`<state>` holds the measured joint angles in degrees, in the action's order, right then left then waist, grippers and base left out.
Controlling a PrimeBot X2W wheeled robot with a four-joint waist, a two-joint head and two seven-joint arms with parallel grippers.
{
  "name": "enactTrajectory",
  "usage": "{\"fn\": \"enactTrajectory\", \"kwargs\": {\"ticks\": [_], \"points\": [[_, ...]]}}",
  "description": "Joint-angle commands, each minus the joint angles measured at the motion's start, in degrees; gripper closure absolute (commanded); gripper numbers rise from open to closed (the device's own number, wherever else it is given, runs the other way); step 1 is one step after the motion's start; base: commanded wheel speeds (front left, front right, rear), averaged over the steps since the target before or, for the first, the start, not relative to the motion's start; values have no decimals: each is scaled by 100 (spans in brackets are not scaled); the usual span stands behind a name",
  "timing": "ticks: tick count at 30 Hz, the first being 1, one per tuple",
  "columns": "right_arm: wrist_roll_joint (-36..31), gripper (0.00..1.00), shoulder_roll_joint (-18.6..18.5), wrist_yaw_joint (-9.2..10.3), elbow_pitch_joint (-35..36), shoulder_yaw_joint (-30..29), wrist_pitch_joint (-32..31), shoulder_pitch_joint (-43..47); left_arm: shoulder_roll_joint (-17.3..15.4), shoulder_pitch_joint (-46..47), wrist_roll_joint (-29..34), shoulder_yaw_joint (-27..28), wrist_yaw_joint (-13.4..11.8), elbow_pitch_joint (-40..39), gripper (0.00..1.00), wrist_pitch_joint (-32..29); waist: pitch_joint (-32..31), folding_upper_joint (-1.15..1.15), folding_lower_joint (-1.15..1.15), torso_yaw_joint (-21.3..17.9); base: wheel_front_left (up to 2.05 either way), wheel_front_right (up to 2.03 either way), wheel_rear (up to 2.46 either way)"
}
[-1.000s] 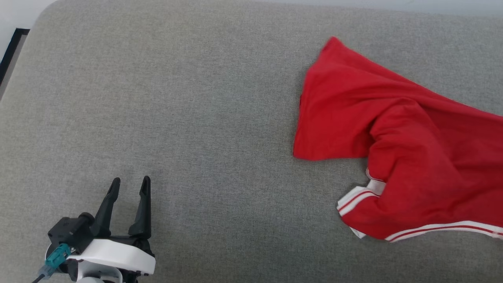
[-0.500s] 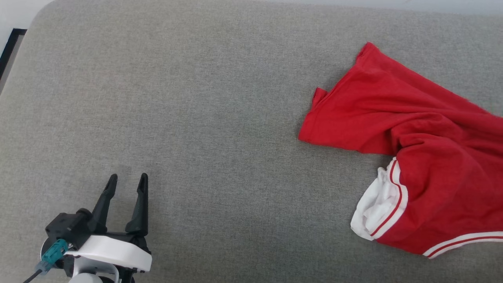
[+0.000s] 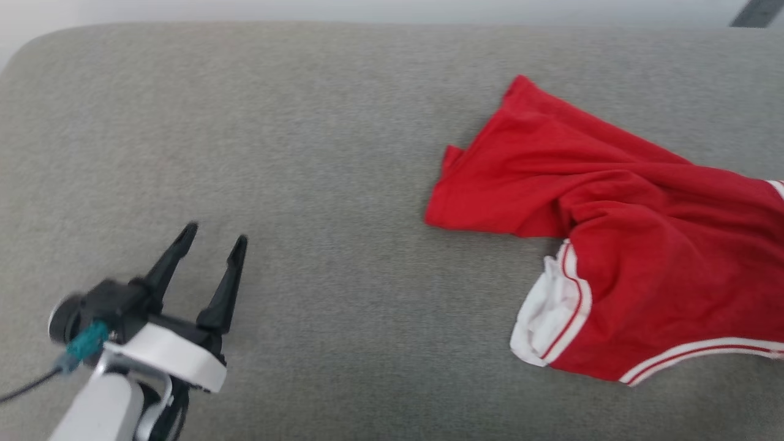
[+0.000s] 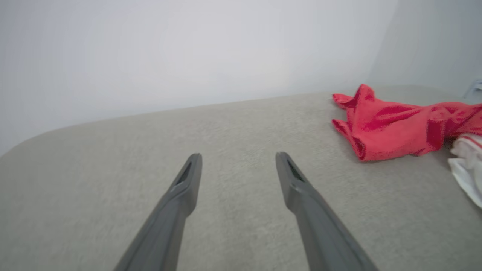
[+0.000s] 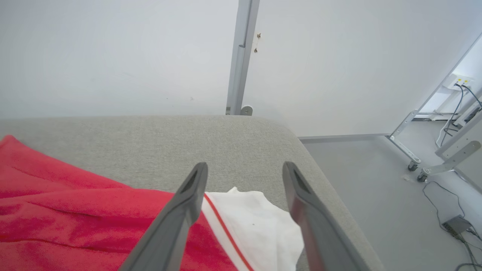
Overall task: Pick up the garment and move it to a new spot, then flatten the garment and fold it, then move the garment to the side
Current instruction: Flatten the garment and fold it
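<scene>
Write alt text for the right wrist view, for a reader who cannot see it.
The right gripper, open, frames between its two dark fingers the white sleeve of the red garment, which lies crumpled on a grey padded surface near its edge. Behind are a white wall and a metal post; floor shows at the right.

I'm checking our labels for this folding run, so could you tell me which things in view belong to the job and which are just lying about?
Belonging to the job: the red garment; the left end effector, open; the right end effector, open; the grey cushion under the garment.
Just lying about: the metal post; the wheeled frame legs; the small box on the floor.
</scene>
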<state>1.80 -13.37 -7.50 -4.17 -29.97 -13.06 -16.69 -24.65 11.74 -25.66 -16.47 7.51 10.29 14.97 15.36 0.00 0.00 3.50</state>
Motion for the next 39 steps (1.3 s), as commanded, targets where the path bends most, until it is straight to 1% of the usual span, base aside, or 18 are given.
{"fn": "enactTrajectory", "kwargs": {"ticks": [1,3,5,6,8,9,12,13,15,16,18,24,27,29,32,35,37,39], "points": [[138,0,203,2,168,175,223,147,-259,272,-145,-293,-5,-51,0,31,-79,0,0,-220,0,0,0],[166,0,383,2,313,419,428,251,-584,616,-379,-813,-5,-135,0,-35,-90,0,0,-380,0,0,0],[157,0,608,2,414,566,567,353,-924,1026,-703,-1414,-4,-283,0,-318,-68,0,0,-535,0,0,0],[150,0,695,3,450,642,641,384,-1074,1235,-958,-1771,-5,-374,0,-526,-45,0,0,-612,0,0,0],[208,0,839,2,489,783,767,434,-1356,1654,-1476,-2466,-5,-599,0,-1050,8,0,0,-777,0,0,0],[208,0,889,2,502,833,830,461,-1454,1874,-1835,-2795,-5,-716,0,-1353,37,0,0,-860,0,0,0],[263,0,991,3,537,917,1004,513,-1665,2469,-2831,-3640,-5,-999,0,-2315,124,0,0,-1120,0,0,0],[289,0,1013,2,543,968,1047,517,-1694,2634,-3151,-3846,-5,-1044,0,-2584,171,0,0,-1219,0,0,0],[328,0,1041,2,547,991,1132,542,-1661,2966,-3616,-4245,-5,-1067,0,-3075,254,0,0,-1363,0,0,0],[328,0,1041,2,547,991,1132,542,-1661,2966,-3616,-4245,-5,-1067,0,-3075,254,0,0,-1363,0,0,0],[389,0,1047,2,478,1030,1204,550,-1558,3263,-3930,-4537,-5,-982,0,-3345,330,0,0,-1498,0,0,0],[701,0,1044,2,187,1233,1452,447,-1127,3754,-4837,-4983,-5,-357,0,-3774,524,0,0,-1866,0,0,0],[800,0,1044,2,42,1333,1575,391,-955,3923,-5043,-5123,-4,-94,0,-3836,608,0,0,-2008,0,0,0],[839,0,1044,2,-49,1413,1645,350,-886,4040,-5034,-5229,-4,61,0,-3812,651,0,0,-2085,0,0,0],[922,0,1044,2,-159,1508,1741,318,-791,4119,-5134,-5341,-5,263,0,-3764,706,0,0,-2180,0,0,0],[972,0,1044,2,-247,1562,1816,303,-731,4162,-5040,-5470,-5,483,0,-3724,763,0,0,-2248,0,0,0],[1001,0,1043,2,-279,1590,1851,279,-683,4145,-5151,-5515,-8,604,0,-3695,797,0,0,-2290,0,0,0],[1021,0,1043,2,-299,1600,1878,269,-651,4140,-5120,-5567,-9,719,0,-3677,816,0,0,-2313,0,0,0]]}}
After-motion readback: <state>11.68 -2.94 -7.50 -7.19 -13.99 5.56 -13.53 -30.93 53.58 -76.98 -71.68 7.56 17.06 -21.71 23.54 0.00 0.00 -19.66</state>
